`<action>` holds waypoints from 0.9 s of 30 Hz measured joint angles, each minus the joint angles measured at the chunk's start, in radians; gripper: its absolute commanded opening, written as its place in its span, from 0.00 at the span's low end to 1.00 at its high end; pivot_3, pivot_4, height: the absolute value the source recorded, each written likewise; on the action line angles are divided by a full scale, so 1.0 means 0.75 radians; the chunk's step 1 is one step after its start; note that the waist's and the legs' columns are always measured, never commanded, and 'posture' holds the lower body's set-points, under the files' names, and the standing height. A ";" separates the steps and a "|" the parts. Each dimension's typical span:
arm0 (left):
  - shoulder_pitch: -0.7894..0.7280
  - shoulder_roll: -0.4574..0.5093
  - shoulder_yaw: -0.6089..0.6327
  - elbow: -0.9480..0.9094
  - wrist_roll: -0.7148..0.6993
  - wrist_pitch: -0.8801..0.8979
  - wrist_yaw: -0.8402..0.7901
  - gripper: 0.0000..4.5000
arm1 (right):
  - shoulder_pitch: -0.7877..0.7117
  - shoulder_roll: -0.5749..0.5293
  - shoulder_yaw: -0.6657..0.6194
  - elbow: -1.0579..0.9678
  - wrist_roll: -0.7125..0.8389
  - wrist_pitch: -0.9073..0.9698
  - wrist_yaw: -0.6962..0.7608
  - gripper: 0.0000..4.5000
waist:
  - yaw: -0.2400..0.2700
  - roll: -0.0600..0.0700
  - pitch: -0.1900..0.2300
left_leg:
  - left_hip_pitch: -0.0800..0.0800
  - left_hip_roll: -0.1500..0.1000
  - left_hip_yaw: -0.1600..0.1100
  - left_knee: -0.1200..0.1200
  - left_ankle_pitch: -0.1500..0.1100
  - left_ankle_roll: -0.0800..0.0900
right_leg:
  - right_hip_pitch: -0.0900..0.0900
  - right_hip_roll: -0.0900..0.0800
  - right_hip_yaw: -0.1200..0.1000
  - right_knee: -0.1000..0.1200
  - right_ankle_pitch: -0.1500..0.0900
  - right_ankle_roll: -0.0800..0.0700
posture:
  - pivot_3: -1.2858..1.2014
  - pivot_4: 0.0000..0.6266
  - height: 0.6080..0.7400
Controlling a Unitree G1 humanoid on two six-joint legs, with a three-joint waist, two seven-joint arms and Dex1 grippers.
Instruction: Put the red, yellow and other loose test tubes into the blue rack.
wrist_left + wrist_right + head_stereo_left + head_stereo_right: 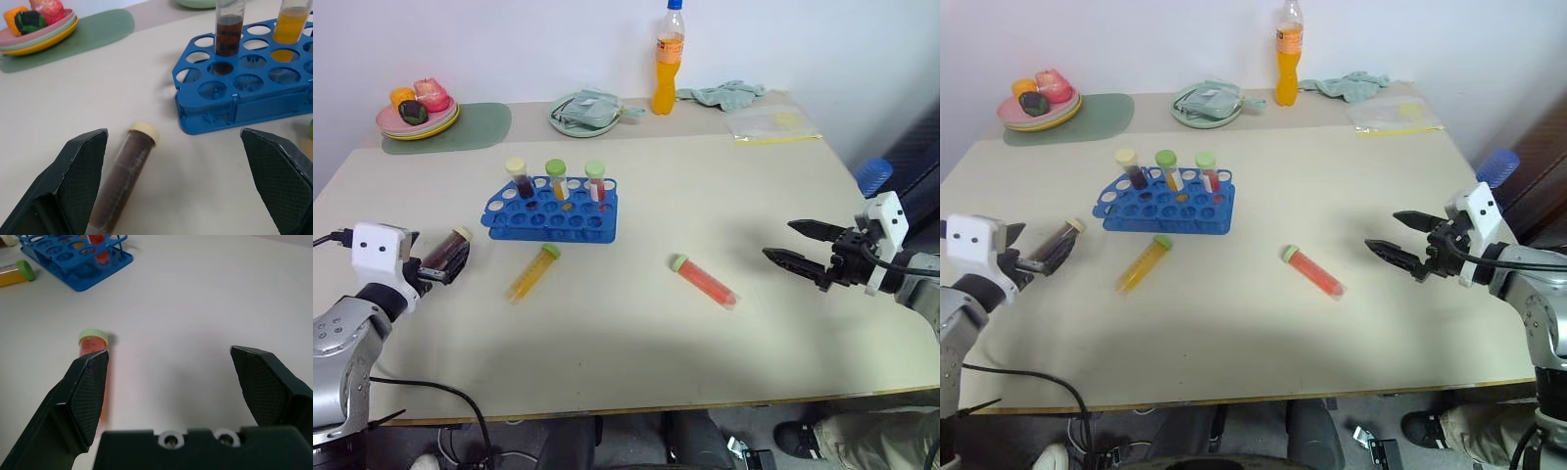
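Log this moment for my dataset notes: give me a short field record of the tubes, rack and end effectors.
rack: blue rack, upright, three capped tubes standing in its back row
loose tubes: yellow tube, red tube, dark brown tube, all lying on the table
left end effector: open, by the dark brown tube, not gripping
right end effector: open, empty, to the right of the red tube

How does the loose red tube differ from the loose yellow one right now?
The red tube lies near the table's middle, on the side of the open right gripper; the yellow tube lies just in front of the blue rack. The red tube's cap points toward the rack's side and away from the robot; the yellow tube's cap points up toward the rack. Both lie flat, have green caps and are untouched.
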State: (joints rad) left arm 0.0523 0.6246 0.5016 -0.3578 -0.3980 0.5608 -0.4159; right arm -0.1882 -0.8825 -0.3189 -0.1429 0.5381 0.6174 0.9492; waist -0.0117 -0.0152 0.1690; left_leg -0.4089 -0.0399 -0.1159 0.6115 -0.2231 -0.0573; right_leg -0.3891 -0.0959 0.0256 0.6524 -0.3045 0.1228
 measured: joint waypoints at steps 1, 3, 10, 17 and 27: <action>0.003 0.000 0.000 -0.006 0.000 0.000 0.006 1.00 | -0.010 0.000 0.004 0.009 -0.004 -0.003 0.000 0.97 | 0.000 0.000 0.000 | 0.000 0.000 0.000 0.000 0.000 0.000 | 0.000 0.000 0.000 0.000 0.000 0.000 | 0.52 0.24 1.00; 0.011 -0.005 0.000 -0.011 0.000 0.001 0.014 1.00 | -0.033 0.001 0.014 0.024 -0.010 -0.009 -0.004 0.97 | 0.000 0.000 0.000 | 0.000 0.000 0.000 0.000 0.000 0.000 | 0.000 0.000 0.000 0.000 0.000 0.000 | 0.52 0.24 1.00; 0.013 -0.028 0.000 -0.039 -0.010 0.001 0.036 1.00 | -0.043 0.010 0.068 0.007 -0.022 0.008 -0.067 0.97 | 0.000 0.000 0.000 | 0.000 0.000 0.000 0.000 0.000 0.000 | 0.000 0.000 0.000 0.000 0.000 0.000 | 0.52 0.24 1.00; -0.069 -0.071 -0.100 -0.094 -0.074 -0.019 -0.042 1.00 | -0.103 0.015 0.145 -0.144 -0.034 0.178 -0.234 0.97 | 0.003 0.000 0.000 | -0.001 0.000 0.000 0.001 0.000 0.000 | 0.000 -0.001 0.000 0.000 0.000 0.000 | 0.52 0.24 1.00; -0.199 -0.110 -0.533 -0.055 -0.064 -0.173 -0.343 1.00 | -0.347 -0.026 0.288 -0.568 0.127 0.963 -0.465 0.97 | -0.003 0.001 0.000 | -0.001 0.000 0.000 0.001 0.000 0.000 | -0.001 0.001 0.000 0.000 0.000 -0.001 | 0.52 0.24 1.00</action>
State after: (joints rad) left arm -0.0969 0.5419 0.1015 -0.3990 -0.4461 0.4312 -0.6735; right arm -0.4485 -0.9021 -0.1032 -0.5686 0.6331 1.3396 0.6003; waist -0.0139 -0.0142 0.1694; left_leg -0.4095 -0.0399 -0.1160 0.6121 -0.2232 -0.0570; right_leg -0.3899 -0.0948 0.0255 0.6525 -0.3042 0.1220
